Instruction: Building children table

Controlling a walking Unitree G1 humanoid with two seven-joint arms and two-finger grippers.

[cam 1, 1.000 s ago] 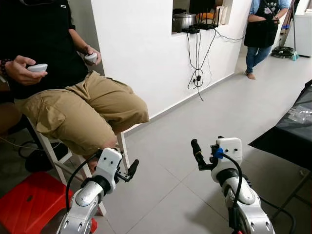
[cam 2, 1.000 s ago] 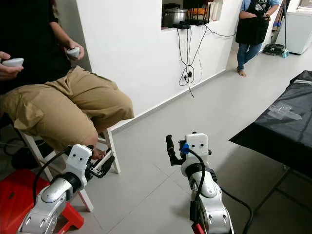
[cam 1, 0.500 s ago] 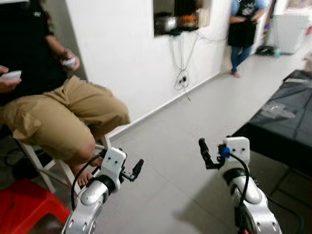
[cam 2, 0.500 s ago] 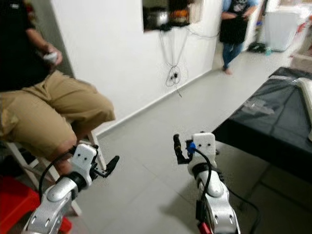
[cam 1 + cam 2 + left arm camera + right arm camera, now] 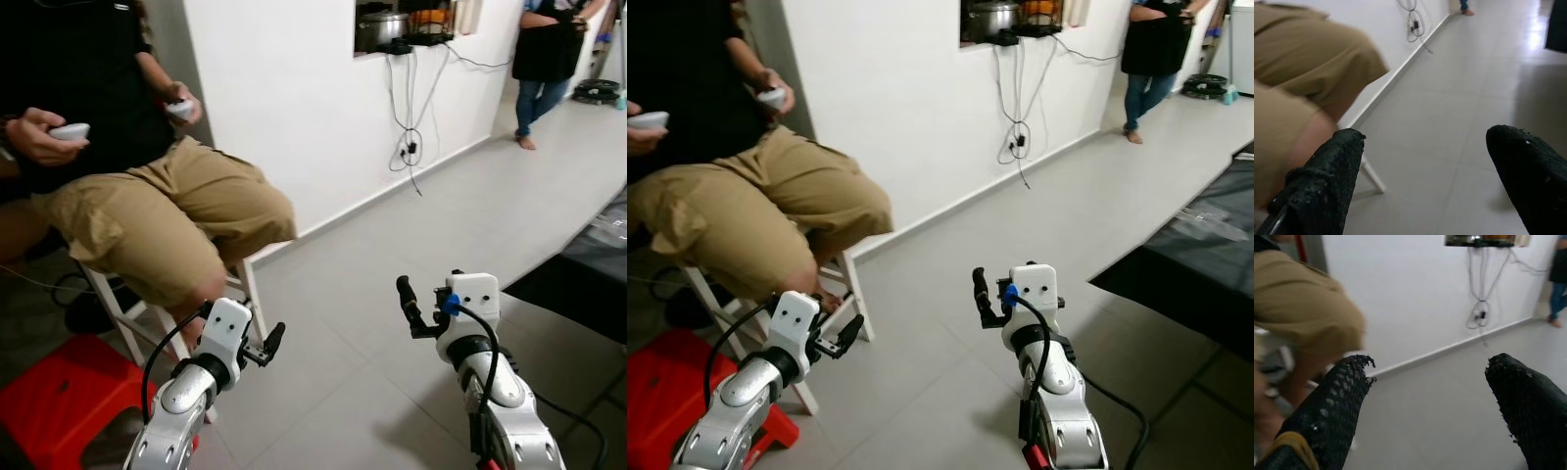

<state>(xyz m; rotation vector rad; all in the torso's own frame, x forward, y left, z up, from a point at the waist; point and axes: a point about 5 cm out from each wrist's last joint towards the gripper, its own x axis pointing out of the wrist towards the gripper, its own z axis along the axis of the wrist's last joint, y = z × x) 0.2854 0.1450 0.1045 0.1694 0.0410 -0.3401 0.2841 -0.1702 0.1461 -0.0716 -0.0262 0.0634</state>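
— Swinging back toward the white wall [image 5: 294, 108], is the camera? What moved?
— The view and both grippers; the black-draped bench [image 5: 1200, 259] slides rightward. Left gripper [image 5: 263, 348] and right gripper [image 5: 409, 308] hover empty, fingers spread. Table parts: none discernible yet.

Two people [image 5: 127, 196] [image 5: 549, 49], two pincers [image 5: 266, 345] [image 5: 407, 299], one red stool [image 5: 59, 406], one black table [image 5: 1205, 255]

Rough black fingers [image 5: 1322, 186]; glossy grey floor tiles [image 5: 411, 245]; matt white wall [image 5: 284, 88].
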